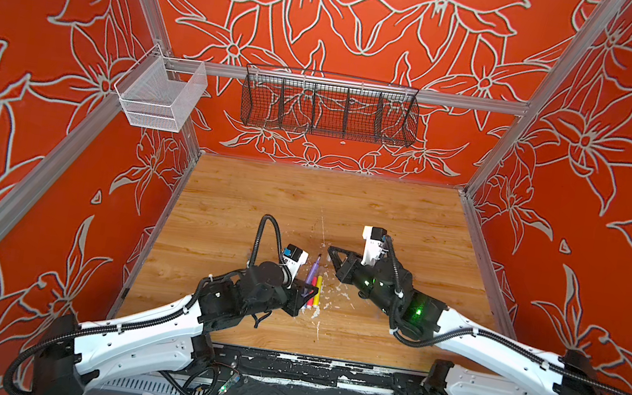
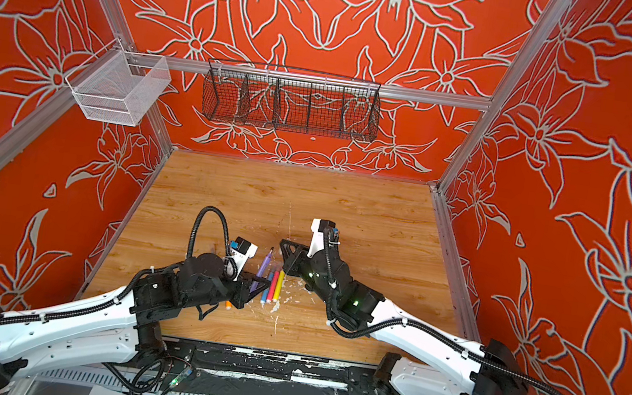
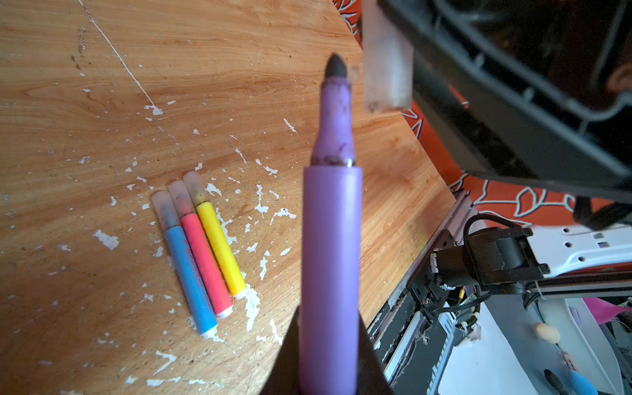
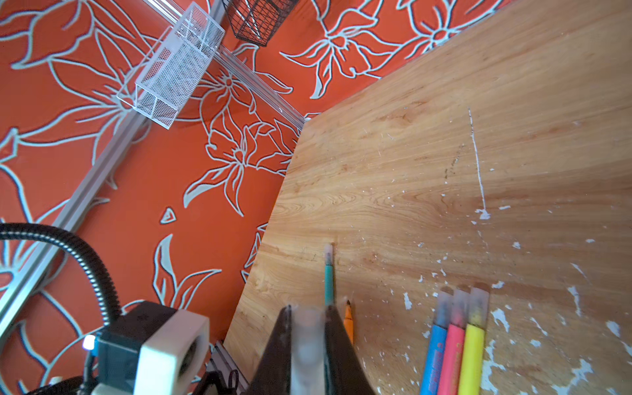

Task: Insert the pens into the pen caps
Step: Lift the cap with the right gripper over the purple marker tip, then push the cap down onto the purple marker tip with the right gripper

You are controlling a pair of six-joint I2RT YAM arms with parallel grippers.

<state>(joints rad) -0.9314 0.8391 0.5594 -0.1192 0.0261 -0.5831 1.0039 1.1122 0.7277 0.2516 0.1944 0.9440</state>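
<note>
A purple pen point(image 3: 331, 256) is clamped by its barrel between the closed fingers of the left tool point(image 1: 307, 289), near the middle of the table point(image 1: 387, 217). Its dark pointed tip is bare and is aimed toward the far side. A clear cap point(image 4: 307, 342) is pinched in the right tool point(image 1: 331, 250), whose fingers are drawn in tight upon it. In the left wrist view this cap is seen just beside the purple tip, not over it. Just right of the left tool, three pens are laid side by side on the table, touching along their lengths: a blue pen point(image 3: 191, 273), a pink-red pen point(image 3: 205, 260) and a yellow pen point(image 3: 220, 249). Each is capped at its far end in clear plastic (the tips are dimly seen through it). A green pen point(image 4: 329, 284), also capped, is shown lying on the table in the right wrist view, with an uncapped orange pen point(image 4: 349, 321) close beside it. The orange pen point(image 2: 228, 303) is also glimpsed in a top view, poking out from under the left arm point(image 2: 175, 292). White flecks point(image 3: 107, 239) are scattered over the wood around the pens.
</note>
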